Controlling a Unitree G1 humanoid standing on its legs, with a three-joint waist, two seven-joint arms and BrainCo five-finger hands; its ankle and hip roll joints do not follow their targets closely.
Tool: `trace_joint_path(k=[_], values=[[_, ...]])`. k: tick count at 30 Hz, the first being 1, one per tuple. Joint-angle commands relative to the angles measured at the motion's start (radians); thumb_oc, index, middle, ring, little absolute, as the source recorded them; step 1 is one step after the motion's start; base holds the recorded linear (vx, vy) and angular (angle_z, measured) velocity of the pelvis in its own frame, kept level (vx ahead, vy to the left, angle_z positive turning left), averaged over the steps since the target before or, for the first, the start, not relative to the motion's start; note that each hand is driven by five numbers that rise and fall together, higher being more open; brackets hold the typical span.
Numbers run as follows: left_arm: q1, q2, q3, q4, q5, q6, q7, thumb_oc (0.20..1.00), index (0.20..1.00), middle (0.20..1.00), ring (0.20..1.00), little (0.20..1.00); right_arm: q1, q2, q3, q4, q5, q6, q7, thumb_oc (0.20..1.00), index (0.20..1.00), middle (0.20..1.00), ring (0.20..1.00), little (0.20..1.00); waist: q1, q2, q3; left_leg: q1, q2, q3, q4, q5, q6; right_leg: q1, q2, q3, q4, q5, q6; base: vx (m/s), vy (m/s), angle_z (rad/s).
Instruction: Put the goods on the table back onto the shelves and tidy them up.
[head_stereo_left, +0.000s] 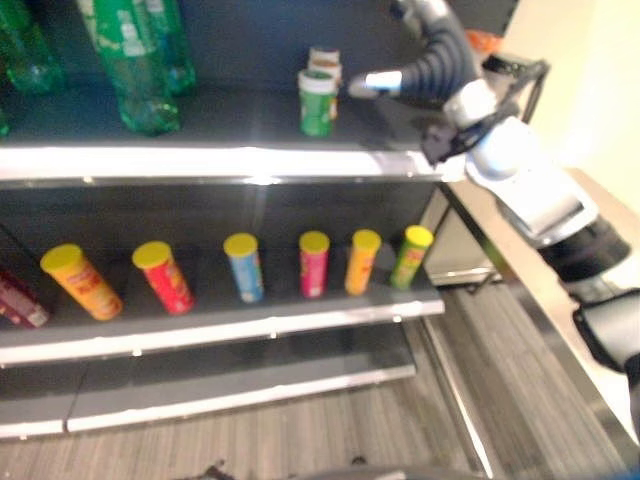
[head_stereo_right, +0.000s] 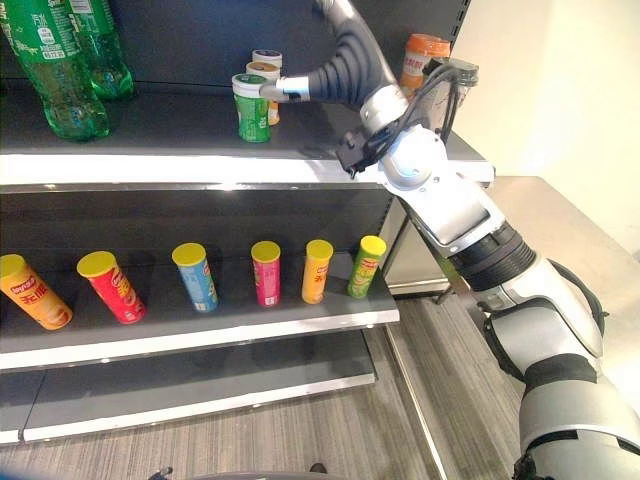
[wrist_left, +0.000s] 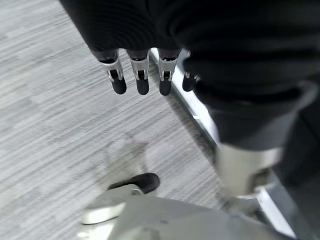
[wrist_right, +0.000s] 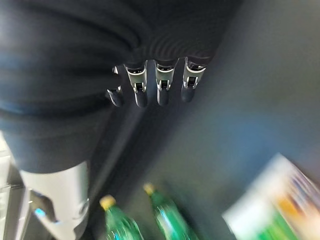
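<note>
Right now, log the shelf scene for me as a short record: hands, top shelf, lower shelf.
right hand: raised at the top shelf, fingers straight, a fingertip short of the green cup's lid; holds nothing
left hand: hanging low over the grey floor, fingers relaxed, holds nothing
top shelf: green cup in front of two more cups in a row; green bottles to the left; orange jar at the right end
lower shelf: seven chip cans standing upright, yellow lids toward the camera

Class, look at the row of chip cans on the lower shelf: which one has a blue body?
The blue can, third from the left in the right eye view. Its neighbours there are orange, red, pink, orange and green; all carry yellow lids.
</note>
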Motion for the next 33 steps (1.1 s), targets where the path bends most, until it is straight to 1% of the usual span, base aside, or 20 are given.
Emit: trace_joint_path(k=[1,2,5,6,8,9,11,15,19,20,24,26,27,28,30,33], values=[[-0.077,-0.007,-0.012,0.069,-0.007,-0.01,0.017,1.0,1.0,1.0,1.0,1.0,-0.038,-0.003,-0.041,0.005,-0.109,-0.012,-0.016,1.0,1.0,1.0,1.0,1.0,0.004,-0.025,0.001,-0.009,0.043,0.006,0.0,-0.099,-0.018,0.052,-0.054,0.046,0.002,-0.085,0.044,0.02,-0.003,-0.07],[-0.081,-0.006,-0.01,0.068,0.0,-0.012,0.017,1.0,1.0,1.0,1.0,1.0,-0.038,-0.011,-0.035,-0.018,-0.149,-0.012,0.006,1.0,1.0,1.0,1.0,1.0,0.002,-0.025,-0.001,-0.006,0.043,0.009,0.0,-0.101,-0.017,0.054,-0.054,0.049,0.002,-0.085,0.044,0.02,-0.003,-0.07],[-0.081,-0.007,-0.008,0.066,0.006,-0.016,0.016,1.0,1.0,1.0,1.0,1.0,-0.03,-0.018,-0.03,-0.047,-0.188,-0.018,0.021,1.0,1.0,1.0,1.0,1.0,0.0,-0.023,0.0,-0.002,0.046,0.011,0.0,-0.102,-0.017,0.056,-0.053,0.054,0.002,-0.084,0.043,0.01,-0.002,-0.09],[-0.079,-0.007,-0.003,0.063,0.012,-0.021,0.011,1.0,1.0,1.0,1.0,1.0,-0.03,-0.035,-0.016,-0.089,-0.224,-0.029,0.05,1.0,1.0,1.0,1.0,1.0,-0.003,-0.023,0.0,0.002,0.046,0.012,0.0,-0.104,-0.016,0.056,-0.052,0.055,0.002,-0.084,0.043,0.0,0.001,-0.09],[-0.076,-0.007,-0.001,0.063,0.014,-0.024,0.009,1.0,1.0,1.0,1.0,1.0,-0.027,-0.043,-0.015,-0.1,-0.245,-0.03,0.055,1.0,1.0,1.0,1.0,1.0,-0.004,-0.023,0.001,0.003,0.047,0.012,0.0,-0.105,-0.015,0.057,-0.053,0.056,0.002,-0.084,0.043,0.0,0.0,-0.07],[-0.076,-0.01,0.002,0.062,0.023,-0.026,0.009,1.0,1.0,1.0,1.0,1.0,-0.021,-0.055,-0.014,-0.129,-0.302,-0.034,0.063,1.0,1.0,1.0,1.0,1.0,-0.006,-0.023,0.001,0.005,0.047,0.012,0.0,-0.106,-0.014,0.058,-0.053,0.056,0.002,-0.083,0.043,0.0,0.0,-0.04],[-0.076,-0.01,0.003,0.06,0.031,-0.028,0.011,1.0,1.0,1.0,1.0,1.0,-0.017,-0.052,-0.017,-0.137,-0.351,-0.035,0.058,1.0,1.0,1.0,1.0,1.0,-0.007,-0.022,0.001,0.006,0.048,0.011,0.0,-0.107,-0.013,0.058,-0.053,0.056,0.002,-0.082,0.043,0.0,0.0,0.0],[-0.081,-0.01,0.001,0.056,0.034,-0.026,0.014,1.0,1.0,1.0,1.0,1.0,0.01,-0.04,-0.035,-0.149,-0.374,-0.028,0.053,1.0,1.0,1.0,1.0,1.0,-0.008,-0.022,0.002,0.006,0.049,0.011,0.0,-0.108,-0.012,0.058,-0.054,0.055,0.002,-0.083,0.042,0.0,0.0,0.0],[-0.072,-0.009,0.01,0.051,0.04,-0.028,0.019,1.0,1.0,1.0,1.0,1.0,0.048,-0.049,-0.068,-0.196,-0.431,-0.032,0.048,1.0,1.0,1.0,1.0,1.0,-0.006,-0.018,0.005,0.005,0.047,0.006,0.0,-0.108,-0.008,0.058,-0.057,0.052,0.002,-0.08,0.042,0.0,0.0,0.0],[-0.071,-0.008,0.013,0.048,0.048,-0.03,0.018,1.0,1.0,1.0,1.0,1.0,0.054,-0.051,-0.073,-0.214,-0.465,-0.033,0.049,1.0,1.0,1.0,1.0,1.0,-0.005,-0.015,0.006,0.006,0.046,0.007,0.0,-0.108,-0.007,0.058,-0.058,0.052,0.002,-0.079,0.042,0.0,0.0,0.0],[-0.074,-0.007,0.02,0.035,0.056,-0.034,0.038,1.0,1.0,1.0,1.0,1.0,0.073,-0.052,-0.092,-0.256,-0.477,-0.045,0.042,1.0,1.0,1.0,1.0,1.0,-0.006,-0.016,0.005,0.007,0.046,0.007,0.0,-0.109,-0.007,0.06,-0.058,0.053,0.002,-0.079,0.042,0.0,0.0,0.0],[-0.077,-0.001,0.059,0.016,0.009,-0.035,0.056,1.0,1.0,1.0,1.0,1.0,0.126,-0.049,-0.11,-0.3,-0.454,-0.057,0.043,1.0,1.0,1.0,1.0,1.0,-0.007,-0.014,0.007,0.007,0.047,0.008,0.0,-0.108,-0.008,0.058,-0.058,0.051,0.002,-0.079,0.042,0.0,0.0,0.0],[-0.076,0.0,0.058,0.015,0.008,-0.035,0.056,1.0,1.0,1.0,1.0,1.0,0.13,-0.049,-0.113,-0.303,-0.454,-0.056,0.044,1.0,1.0,1.0,1.0,1.0,-0.007,-0.015,0.006,0.007,0.047,0.008,0.0,-0.108,-0.008,0.058,-0.058,0.051,0.002,-0.079,0.042,-0.01,0.011,0.03],[-0.068,0.006,0.13,0.005,-0.074,-0.042,0.073,1.0,1.0,1.0,1.0,1.0,0.248,-0.045,-0.159,-0.367,-0.421,-0.067,0.05,1.0,1.0,1.0,1.0,1.0,-0.007,-0.015,0.008,0.005,0.046,0.007,0.0,-0.107,-0.008,0.058,-0.059,0.049,0.002,-0.078,0.043,-0.01,0.01,0.04],[-0.059,-0.005,0.175,0.001,-0.106,-0.045,0.079,1.0,1.0,1.0,1.0,1.0,0.386,-0.051,-0.222,-0.428,-0.384,-0.091,0.062,1.0,1.0,1.0,1.0,1.0,-0.013,-0.013,0.011,0.004,0.045,0.007,0.0,-0.107,-0.008,0.057,-0.059,0.048,0.002,-0.078,0.045,-0.01,0.003,0.09],[-0.043,0.001,0.249,-0.026,-0.16,-0.057,0.09,1.0,1.0,1.0,1.0,1.0,0.656,-0.077,-0.339,-0.522,-0.312,-0.136,0.088,1.0,1.0,1.0,1.0,1.0,-0.024,-0.008,0.014,0.001,0.046,0.01,0.0,-0.106,-0.01,0.052,-0.059,0.044,0.002,-0.078,0.049,0.0,-0.005,0.1]])
